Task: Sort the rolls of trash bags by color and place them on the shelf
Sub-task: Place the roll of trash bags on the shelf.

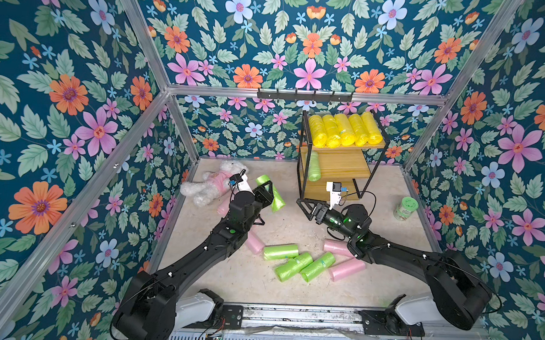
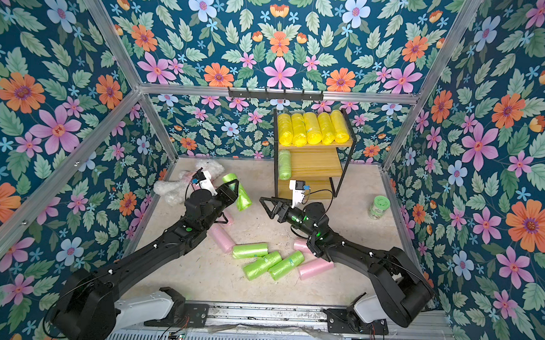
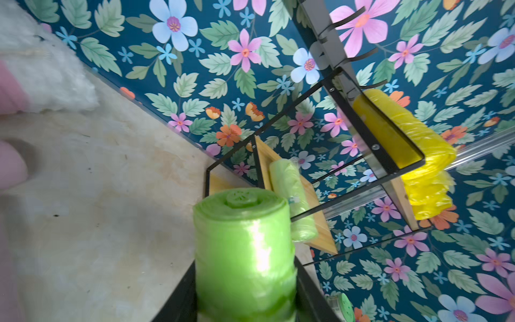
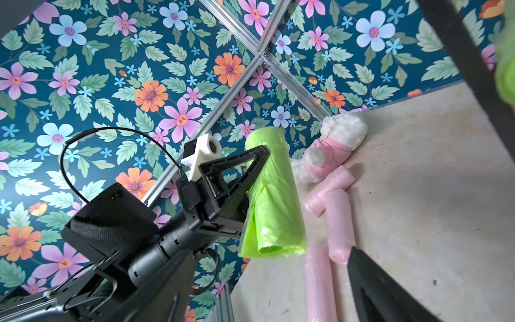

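Observation:
My left gripper [image 1: 268, 192] is shut on a light green roll [image 1: 275, 194], held off the floor near the plush toy; in the left wrist view the roll [image 3: 245, 251] fills the space between the jaws. My right gripper [image 1: 306, 207] stands open and empty in front of the shelf's [image 1: 344, 167] bottom tier. Several yellow rolls [image 1: 345, 129] lie side by side on the top board. One green roll [image 1: 313, 166] lies at the left of the middle board. Three green rolls [image 1: 294, 263] and pink rolls [image 1: 347, 270] lie on the floor between the arms.
A white plush toy [image 1: 213, 184] in a pink shirt lies at the back left, with pink rolls [image 4: 328, 192] beside it. A green-lidded jar [image 1: 405, 208] stands right of the shelf. Flowered walls close in three sides.

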You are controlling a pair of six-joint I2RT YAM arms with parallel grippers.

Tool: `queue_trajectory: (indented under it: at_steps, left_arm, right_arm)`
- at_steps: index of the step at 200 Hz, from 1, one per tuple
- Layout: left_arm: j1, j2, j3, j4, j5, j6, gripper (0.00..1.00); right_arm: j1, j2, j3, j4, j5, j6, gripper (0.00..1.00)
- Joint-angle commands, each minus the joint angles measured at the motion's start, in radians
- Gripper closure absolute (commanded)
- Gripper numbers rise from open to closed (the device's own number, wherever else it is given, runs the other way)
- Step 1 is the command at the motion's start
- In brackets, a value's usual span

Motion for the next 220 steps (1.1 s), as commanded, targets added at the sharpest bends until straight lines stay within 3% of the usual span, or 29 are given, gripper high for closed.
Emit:
queue_trajectory:
  at_steps: [1,75,180,220]
  left_arm:
    - [-0.014,0.014,0.014,0.118,0.007,-0.033,0.58]
    - [-0.047,0.054,0.021,0.183,0.048,-0.108,0.58]
    - [-0.062,0.091,0.031,0.237,0.086,-0.161,0.58]
    - [-0.063,0.094,0.033,0.239,0.088,-0.163,0.58]
  right_arm:
    - [0.017,0.022,0.017,0.087,0.010,0.029,0.05]
    - [0.026,0.082,0.055,0.059,0.080,0.013,0.03]
    - [0.048,0.161,0.104,0.103,0.047,0.028,0.03]
    - [0.047,0.177,0.118,0.113,0.044,0.031,0.13]
